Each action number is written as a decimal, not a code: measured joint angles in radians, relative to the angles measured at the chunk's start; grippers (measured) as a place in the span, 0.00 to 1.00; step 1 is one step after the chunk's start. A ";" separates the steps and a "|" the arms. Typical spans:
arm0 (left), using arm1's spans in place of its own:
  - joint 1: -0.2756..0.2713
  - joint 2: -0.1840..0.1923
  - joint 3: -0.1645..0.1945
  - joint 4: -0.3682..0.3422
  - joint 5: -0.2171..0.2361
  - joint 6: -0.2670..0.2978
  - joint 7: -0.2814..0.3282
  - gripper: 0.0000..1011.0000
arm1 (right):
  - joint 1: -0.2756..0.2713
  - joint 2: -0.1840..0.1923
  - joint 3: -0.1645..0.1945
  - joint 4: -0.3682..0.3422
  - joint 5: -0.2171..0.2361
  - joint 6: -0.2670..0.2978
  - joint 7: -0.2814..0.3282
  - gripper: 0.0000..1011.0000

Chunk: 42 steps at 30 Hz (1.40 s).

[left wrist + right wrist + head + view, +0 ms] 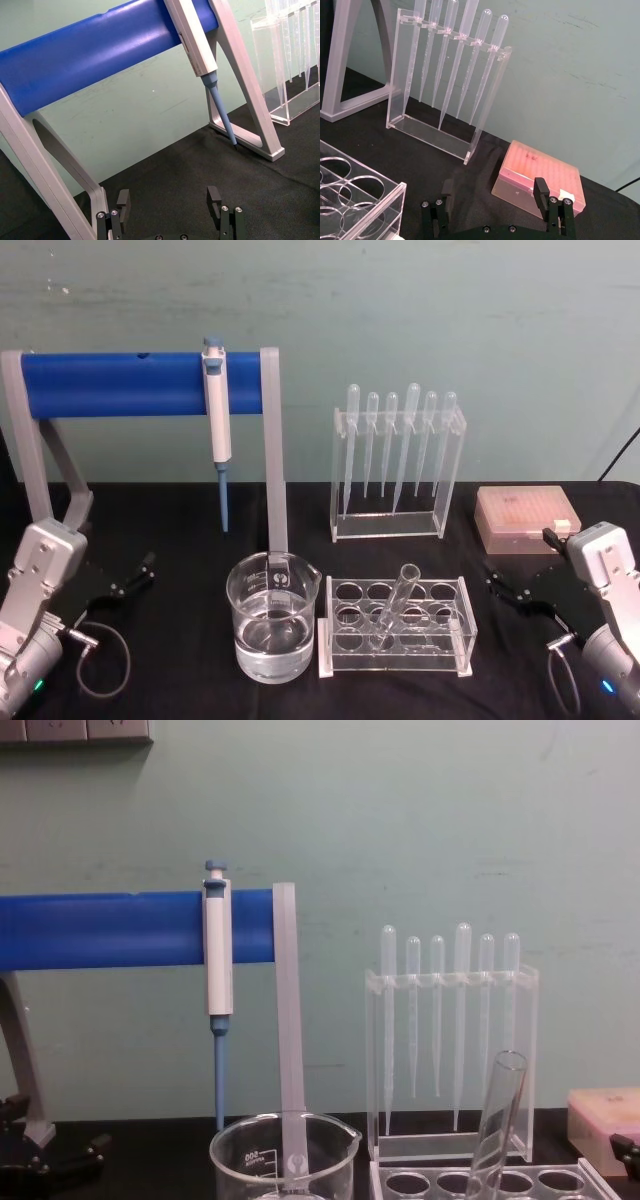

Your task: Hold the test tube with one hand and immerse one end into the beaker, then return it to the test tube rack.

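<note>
Left gripper and right gripper sit low at either side, fingers apart and empty, while the tube leans in the rack just beside the beaker, and I judge that tilt could skew my grasp and drag the rack.

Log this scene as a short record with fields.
test tube: leaning in the test tube rack, rim up
beaker: left of the rack, partly filled with clear liquid
left end effector: open, empty, low at left
right end effector: open, empty, low at right
task stage: tube not yet grasped
</note>
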 joint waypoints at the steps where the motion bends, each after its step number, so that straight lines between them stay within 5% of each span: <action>1: 0.000 0.000 0.000 0.000 0.000 0.000 0.000 0.99 | 0.000 0.000 0.000 0.000 0.000 0.000 0.000 0.99; 22: 0.000 0.000 0.000 0.000 0.000 0.000 0.000 0.99 | 0.000 0.000 0.000 0.000 0.000 0.000 0.000 0.99; 31: 0.000 0.000 0.000 0.000 0.000 0.000 0.000 0.99 | -0.027 0.015 0.042 -0.055 -0.001 -0.058 0.033 0.99; 38: 0.000 0.000 0.000 0.000 0.000 0.000 0.000 0.99 | -0.073 0.074 0.082 -0.148 0.046 -0.070 0.123 0.99; 41: 0.000 0.000 0.000 0.000 0.000 0.000 0.000 0.99 | -0.093 0.116 0.096 -0.183 0.095 -0.078 0.209 0.99; 42: 0.000 0.000 0.000 0.000 0.000 0.000 0.000 0.99 | -0.104 0.148 0.104 -0.199 0.134 -0.086 0.284 0.99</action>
